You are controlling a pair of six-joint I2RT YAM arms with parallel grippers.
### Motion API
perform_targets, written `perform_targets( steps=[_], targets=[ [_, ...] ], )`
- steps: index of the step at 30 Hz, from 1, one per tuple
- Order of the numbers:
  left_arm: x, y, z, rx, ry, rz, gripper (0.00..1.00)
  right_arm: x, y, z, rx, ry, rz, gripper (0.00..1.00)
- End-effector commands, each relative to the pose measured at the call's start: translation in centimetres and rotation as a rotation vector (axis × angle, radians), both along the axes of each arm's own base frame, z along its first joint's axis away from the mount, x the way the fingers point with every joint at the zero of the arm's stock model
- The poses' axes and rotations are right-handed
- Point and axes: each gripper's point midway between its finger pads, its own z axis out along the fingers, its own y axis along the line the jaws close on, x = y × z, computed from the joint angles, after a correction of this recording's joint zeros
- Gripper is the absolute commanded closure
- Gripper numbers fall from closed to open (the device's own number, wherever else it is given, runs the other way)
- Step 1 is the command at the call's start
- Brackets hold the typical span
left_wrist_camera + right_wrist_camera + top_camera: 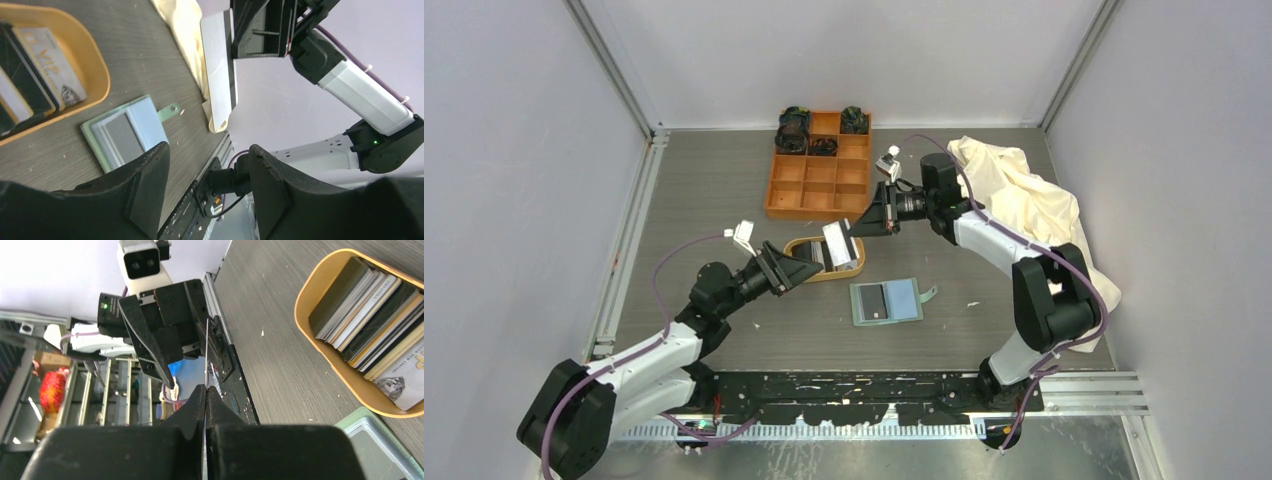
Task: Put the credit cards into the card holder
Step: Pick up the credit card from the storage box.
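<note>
One pale card (pixel 838 243) hung pinched in the closed right gripper (pixel 856 231) above the tray (pixel 844 274) of other cards (pixel 367 325); the green card holder (pixel 886 301) lay open on the table (pixel 724 200) nearby. The left gripper (pixel 812 266) gaped empty beside the tray. We judged the card should enter edge-first, square to a pocket (pixel 902 298), while the left gripper pinned the soft holder.

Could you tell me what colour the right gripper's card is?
This thin rectangular card is white; left wrist view shows it best.
</note>
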Motion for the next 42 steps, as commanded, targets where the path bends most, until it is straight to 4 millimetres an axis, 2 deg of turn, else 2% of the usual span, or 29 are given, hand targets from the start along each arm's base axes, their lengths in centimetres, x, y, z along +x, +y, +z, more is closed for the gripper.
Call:
perform_targets(
  steps=[1, 10, 18, 21, 22, 24, 25, 26, 29, 30, 31, 33, 37, 39, 41, 42],
  targets=[
    [0.0, -0.1, 3.8, -0.068, -0.200, 0.012, 0.40, -1.3, -0.3, 3.4, 0.086, -0.210, 0.072, 0.99],
    [0.2, -1.9, 5.4, -0.129, -0.253, -0.070, 0.40, -4.1, 0.2, 4.6, 0.121, -0.290, 0.157, 0.99],
    [0.0, -2.9, 6.4, -0.180, -0.284, -0.139, 0.49, -5.5, 0.7, 3.6, 0.085, -0.306, 0.214, 0.99],
    [-0.1, -3.0, 6.3, -0.173, -0.290, -0.148, 0.64, -6.1, 0.7, 3.0, 0.064, -0.307, 0.241, 0.99],
    [-0.1, -3.1, 6.2, -0.163, -0.289, -0.153, 0.73, -6.4, 0.6, 2.8, 0.055, -0.314, 0.255, 0.99],
    [-0.4, -3.4, 5.8, -0.133, -0.294, -0.183, 0.98, -6.7, 0.6, 2.3, 0.030, -0.328, 0.271, 0.99],
    [-0.6, -3.5, 5.5, -0.116, -0.299, -0.199, 1.00, -6.7, 0.5, 2.1, 0.017, -0.335, 0.273, 0.99],
    [-0.8, -3.6, 5.2, -0.101, -0.300, -0.213, 1.00, -6.6, 0.4, 2.0, 0.001, -0.344, 0.268, 0.93],
    [-0.8, -3.3, 4.1, -0.060, -0.287, -0.200, 1.00, -6.5, -0.2, 1.2, -0.064, -0.387, 0.260, 0.57],
    [-0.9, -3.1, 3.9, -0.057, -0.289, -0.185, 1.00, -6.6, -0.3, 1.0, -0.074, -0.400, 0.261, 0.49],
    [-0.8, -2.9, 3.9, -0.057, -0.293, -0.170, 1.00, -6.8, -0.4, 0.9, -0.076, -0.408, 0.263, 0.42],
    [-0.9, -2.4, 4.2, -0.061, -0.311, -0.141, 1.00, -7.3, -0.3, 0.4, -0.071, -0.417, 0.272, 0.35],
    [-1.0, -1.9, 5.2, -0.073, -0.345, -0.115, 1.00, -8.4, 0.7, -0.6, -0.069, -0.433, 0.308, 0.34],
    [-1.1, -1.9, 5.6, -0.077, -0.351, -0.116, 1.00, -9.0, 1.2, -0.9, -0.067, -0.431, 0.332, 0.38],
    [-1.2, -1.9, 5.6, -0.077, -0.351, -0.118, 1.00, -9.6, 1.7, -0.8, -0.057, -0.431, 0.359, 0.47],
    [-1.2, -1.9, 5.5, -0.076, -0.350, -0.120, 1.00, -9.9, 1.9, -0.7, -0.049, -0.432, 0.371, 0.56]
  ],
)
